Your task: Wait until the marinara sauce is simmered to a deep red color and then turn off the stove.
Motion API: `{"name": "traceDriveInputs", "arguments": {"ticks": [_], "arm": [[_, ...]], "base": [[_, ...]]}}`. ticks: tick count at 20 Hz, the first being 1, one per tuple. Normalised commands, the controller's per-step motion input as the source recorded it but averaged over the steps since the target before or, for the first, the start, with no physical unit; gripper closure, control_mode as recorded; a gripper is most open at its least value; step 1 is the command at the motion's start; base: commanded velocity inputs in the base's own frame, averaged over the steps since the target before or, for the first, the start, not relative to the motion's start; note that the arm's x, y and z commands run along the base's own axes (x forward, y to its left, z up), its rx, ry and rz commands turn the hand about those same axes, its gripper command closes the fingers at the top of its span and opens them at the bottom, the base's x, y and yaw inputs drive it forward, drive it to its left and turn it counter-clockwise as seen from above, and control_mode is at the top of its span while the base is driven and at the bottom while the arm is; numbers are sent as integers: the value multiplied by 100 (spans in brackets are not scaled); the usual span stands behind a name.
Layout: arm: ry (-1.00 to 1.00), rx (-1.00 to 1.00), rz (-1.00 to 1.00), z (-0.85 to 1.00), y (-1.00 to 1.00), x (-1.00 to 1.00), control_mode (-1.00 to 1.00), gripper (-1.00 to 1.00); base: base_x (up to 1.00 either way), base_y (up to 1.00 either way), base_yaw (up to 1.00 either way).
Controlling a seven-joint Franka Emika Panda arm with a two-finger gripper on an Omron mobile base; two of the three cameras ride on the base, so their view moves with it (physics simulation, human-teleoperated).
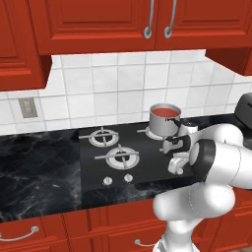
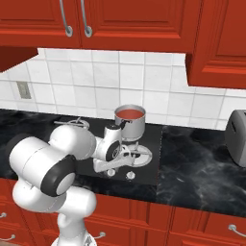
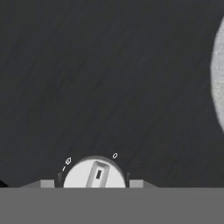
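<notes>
While the saucepan (image 1: 164, 121) stands on the rear right burner of the stove (image 1: 93, 170), the marinara sauce (image 1: 165, 112) inside it shows as a flat red disc just below the steel rim. In the right base view the same pan (image 2: 130, 122) sits at the back of the black cooktop (image 2: 149, 168) near the white tiled wall, its sauce (image 2: 130, 113) red and level, its dark handle pointing toward the arm.

The pincer (image 1: 178, 165) hangs low over the front right part of the cooktop, in front of the pan and apart from it, pointed down at the row of knobs. In the right base view the pincer (image 2: 111, 168) is seen close above the glossy surface beside the front right burner (image 2: 137, 154). The hand view looks straight down at a round silver knob (image 3: 95, 175) with a raised bar across it and small marks printed around its edge; the two dark fingertips (image 3: 58, 178) stand on either side of this knob, spread wide open.

Two other knobs (image 1: 117, 179) lie free at the front edge of the stove, left of the arm. The black marbled worktop (image 1: 34, 172) runs on both sides, and a grey toaster (image 2: 236, 137) stands on it at the far right.
</notes>
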Motion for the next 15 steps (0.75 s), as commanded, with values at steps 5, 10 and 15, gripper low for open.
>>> {"name": "traceDriveInputs", "arguments": {"ticks": [5,10,15], "arm": [[0,0,-31,-15,0,-12,-100,100],[0,0,-31,-15,0,-11,-100,100],[0,0,-31,-16,0,-10,-100,100]], "base": [[0,0,0],[0,0,0],[0,0,0]]}}
